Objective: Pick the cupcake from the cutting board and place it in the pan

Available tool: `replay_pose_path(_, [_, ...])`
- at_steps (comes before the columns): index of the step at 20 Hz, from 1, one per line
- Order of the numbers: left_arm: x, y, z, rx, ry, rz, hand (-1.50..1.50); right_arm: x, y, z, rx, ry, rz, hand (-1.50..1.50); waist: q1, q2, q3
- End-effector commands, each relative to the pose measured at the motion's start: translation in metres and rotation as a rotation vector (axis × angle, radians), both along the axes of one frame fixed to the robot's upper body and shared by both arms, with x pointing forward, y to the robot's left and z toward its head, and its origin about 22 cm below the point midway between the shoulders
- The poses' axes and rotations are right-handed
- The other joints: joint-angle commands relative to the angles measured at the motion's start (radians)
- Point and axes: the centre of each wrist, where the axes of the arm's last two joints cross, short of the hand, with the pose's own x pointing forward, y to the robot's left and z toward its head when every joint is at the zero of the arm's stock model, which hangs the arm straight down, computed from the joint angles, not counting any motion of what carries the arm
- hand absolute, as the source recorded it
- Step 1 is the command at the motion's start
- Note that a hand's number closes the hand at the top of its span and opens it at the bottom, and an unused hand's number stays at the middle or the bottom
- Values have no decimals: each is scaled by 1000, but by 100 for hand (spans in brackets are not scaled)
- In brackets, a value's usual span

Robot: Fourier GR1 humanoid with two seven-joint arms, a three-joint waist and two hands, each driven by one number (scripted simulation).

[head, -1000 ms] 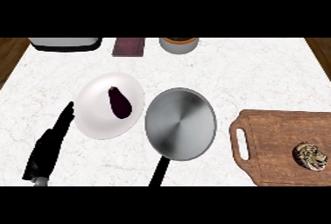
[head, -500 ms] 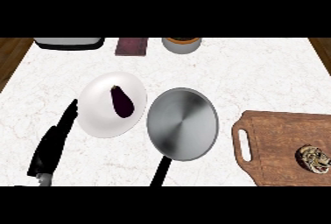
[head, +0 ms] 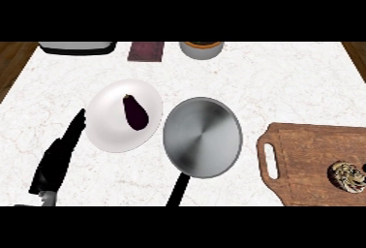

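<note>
The cupcake (head: 348,176) sits untouched near the right edge of the cutting board (head: 307,145); the pan (head: 202,136) lies left of it. The left hand (head: 58,157) rests with straight fingers at near left; only a fingertip of the right hand shows, at the right edge by the cupcake. Reaching comes next.

The cutting board (head: 314,162) runs off the right edge, cupcake (head: 348,177) partly cut off there.
</note>
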Motion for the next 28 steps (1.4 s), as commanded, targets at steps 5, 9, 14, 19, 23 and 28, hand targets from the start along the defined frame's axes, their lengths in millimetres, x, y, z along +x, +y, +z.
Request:
replay_pose_path(5, [-2,-3,2,-9,6,10,0,23,5,-27,42,169,-8,-150,-6,-1,1])
replay_pose_path(9, [-5,0,3,-11,13,-9,0,30,10,-31,25,266,-42,-150,3,0,0])
replay_pose_path(14, [-1,7,6,3,1,-4,0,33,14,-32,28,282,-23,-150,-9,-2,0])
replay_pose_path(19, [-5,-12,13,-5,1,-1,0,35,39,-48,49,329,-17,-150,-10,-4,0])
replay_pose_path(23, [-16,4,5,6,3,5,0,35,24,-57,48,324,-21,-150,-11,-3,1])
replay_pose_path(28, [-7,18,-6,10,-8,6,0,28,5,-85,57,345,-27,-150,-14,-1,1])
